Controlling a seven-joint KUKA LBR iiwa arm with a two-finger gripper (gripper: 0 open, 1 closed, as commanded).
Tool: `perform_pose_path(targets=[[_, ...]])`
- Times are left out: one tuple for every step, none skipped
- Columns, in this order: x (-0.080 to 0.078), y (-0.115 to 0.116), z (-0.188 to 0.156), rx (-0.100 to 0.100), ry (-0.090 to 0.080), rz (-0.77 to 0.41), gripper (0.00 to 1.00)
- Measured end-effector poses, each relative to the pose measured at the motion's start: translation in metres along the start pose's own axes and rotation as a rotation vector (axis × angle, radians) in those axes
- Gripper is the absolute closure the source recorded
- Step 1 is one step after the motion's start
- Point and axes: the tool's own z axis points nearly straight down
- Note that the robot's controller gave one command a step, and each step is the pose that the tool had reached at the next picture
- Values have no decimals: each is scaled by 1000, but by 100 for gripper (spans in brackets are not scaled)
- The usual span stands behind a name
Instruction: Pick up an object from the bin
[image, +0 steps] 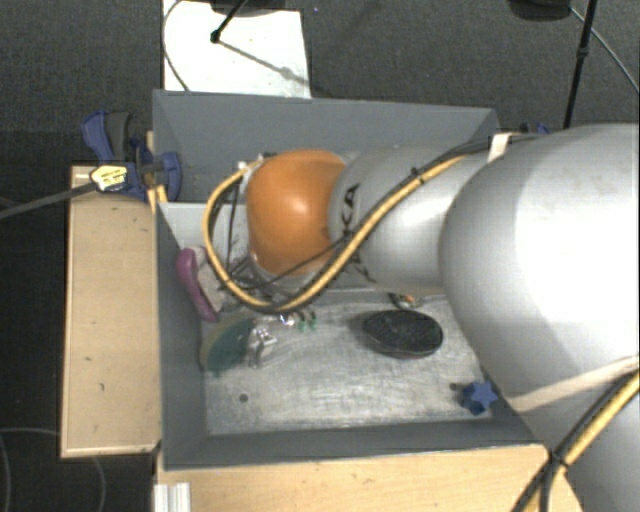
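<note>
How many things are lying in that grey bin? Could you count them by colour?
Purple long thing: 1
Green rounded thing: 1
Black flat oval: 1
Blue small piece: 1
Total: 4 in sight; the arm hides part of the bin.

The arm (540, 260) is thick, rounded and silver-grey, with an orange dome cover (290, 210) and a yellow cable (214, 205) looping around it.
</note>
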Motion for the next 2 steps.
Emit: perform_pose_path(targets=[[-1,1,0,-1,-3,5,100],[23,-5,-142,2,-10,-599,100]])
